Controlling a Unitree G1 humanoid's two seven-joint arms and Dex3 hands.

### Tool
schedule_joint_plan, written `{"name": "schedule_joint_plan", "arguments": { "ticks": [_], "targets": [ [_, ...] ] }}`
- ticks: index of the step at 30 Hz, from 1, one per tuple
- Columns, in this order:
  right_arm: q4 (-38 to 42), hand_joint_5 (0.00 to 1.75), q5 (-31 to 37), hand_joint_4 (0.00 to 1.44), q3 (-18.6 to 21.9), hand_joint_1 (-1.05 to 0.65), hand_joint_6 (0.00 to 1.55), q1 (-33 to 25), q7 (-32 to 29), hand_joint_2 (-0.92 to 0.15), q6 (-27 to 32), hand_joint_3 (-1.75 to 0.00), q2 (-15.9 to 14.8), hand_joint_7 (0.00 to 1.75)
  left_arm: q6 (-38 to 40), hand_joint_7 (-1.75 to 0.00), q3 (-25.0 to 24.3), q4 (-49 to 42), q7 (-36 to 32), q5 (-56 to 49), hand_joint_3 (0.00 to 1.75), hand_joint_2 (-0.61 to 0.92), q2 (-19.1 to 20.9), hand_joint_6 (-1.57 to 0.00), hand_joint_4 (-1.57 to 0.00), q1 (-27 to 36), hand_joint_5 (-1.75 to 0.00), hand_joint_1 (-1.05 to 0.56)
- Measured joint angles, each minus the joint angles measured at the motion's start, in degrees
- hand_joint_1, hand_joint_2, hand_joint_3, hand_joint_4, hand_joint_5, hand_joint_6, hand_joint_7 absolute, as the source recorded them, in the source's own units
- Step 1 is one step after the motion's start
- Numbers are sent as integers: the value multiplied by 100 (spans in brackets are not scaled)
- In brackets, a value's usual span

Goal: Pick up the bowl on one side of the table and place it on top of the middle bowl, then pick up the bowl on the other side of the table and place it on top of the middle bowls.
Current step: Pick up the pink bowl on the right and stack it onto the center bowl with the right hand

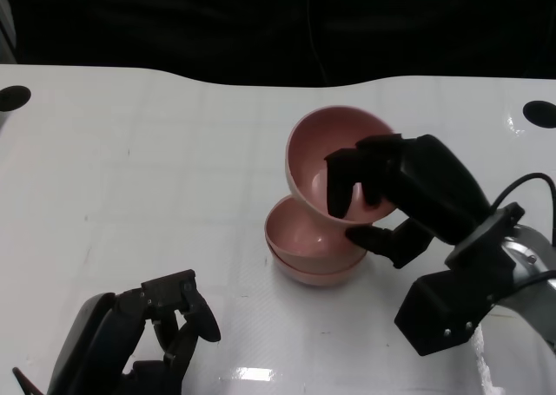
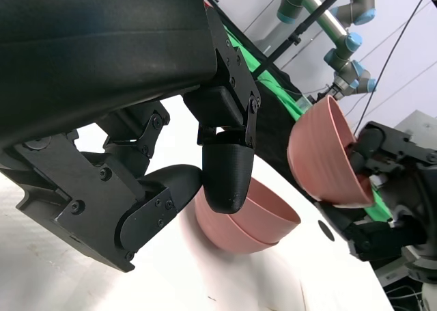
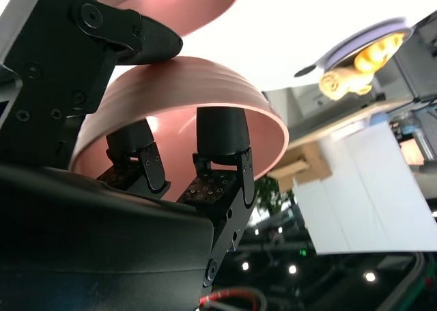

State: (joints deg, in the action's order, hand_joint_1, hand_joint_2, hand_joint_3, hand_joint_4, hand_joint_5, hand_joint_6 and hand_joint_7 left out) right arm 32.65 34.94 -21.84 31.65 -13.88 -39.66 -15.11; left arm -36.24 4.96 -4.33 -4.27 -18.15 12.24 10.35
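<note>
Bowls in pale pink sit at the middle of a white table [image 1: 130,169]. Two of them are nested in a stack [image 1: 311,243] on the tabletop. A third pink bowl [image 1: 334,156] is lifted above that stack and tipped steeply, its opening facing toward the right side of the table, its lower edge just over the far rim of the stack; whether it touches the stack is hard to tell from these angles.

The right hand [image 1: 395,195] grips this tilted bowl. Its upper fingers [image 1: 347,174] hook over the rim and lie inside the bowl, while the thumb presses from beneath, close beside the stacked bowls. The right wrist view shows the same hold from behind: black fingertips [image 3: 220,130] pressed against the bowl's smooth pink inner wall.

The left hand [image 1: 161,330] rests low at the near left part of the table, well apart from all three bowls. It holds nothing; its fingers are bent downward toward the tabletop and closed together. From the left wrist view, the stack lies just beyond those fingertips [image 2: 229,178], with the tilted bowl raised farther off in the other hand.

Two round dark holes [image 1: 13,97] mark the far corners of the table.
</note>
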Motion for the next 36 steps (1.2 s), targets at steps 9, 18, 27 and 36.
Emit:
{"name": "schedule_joint_plan", "arguments": {
  "ticks": [9, 18, 27, 36],
  "targets": [
    [567, 175, 25, 94, -85, -10, 82, 254, 237, -36, 176, -119, 161, 153, 1, -145, 0, 2, 12, -28, 127, 42, -1, -79, -85, 3, -169, -13],
    [987, 175, 12, 93, -100, -8, 82, 328, 270, -36, 142, -121, 204, 153, 1, -143, 0, 3, 16, -44, 126, 42, -4, -80, -85, 6, -168, -12],
    [1169, 175, -287, 94, -96, -9, 78, 345, 717, -38, -100, -129, 258, 159, 6, -143, 15, 7, 17, -60, 126, 42, -26, -80, -85, 7, -168, -13],
    [1423, 173, -1018, 90, -17, -10, 88, 428, 1706, -37, -547, -134, 346, 132, 9, -143, 21, 7, 20, -71, 126, 43, -26, -79, -84, 7, -167, -11]
  ]
}}
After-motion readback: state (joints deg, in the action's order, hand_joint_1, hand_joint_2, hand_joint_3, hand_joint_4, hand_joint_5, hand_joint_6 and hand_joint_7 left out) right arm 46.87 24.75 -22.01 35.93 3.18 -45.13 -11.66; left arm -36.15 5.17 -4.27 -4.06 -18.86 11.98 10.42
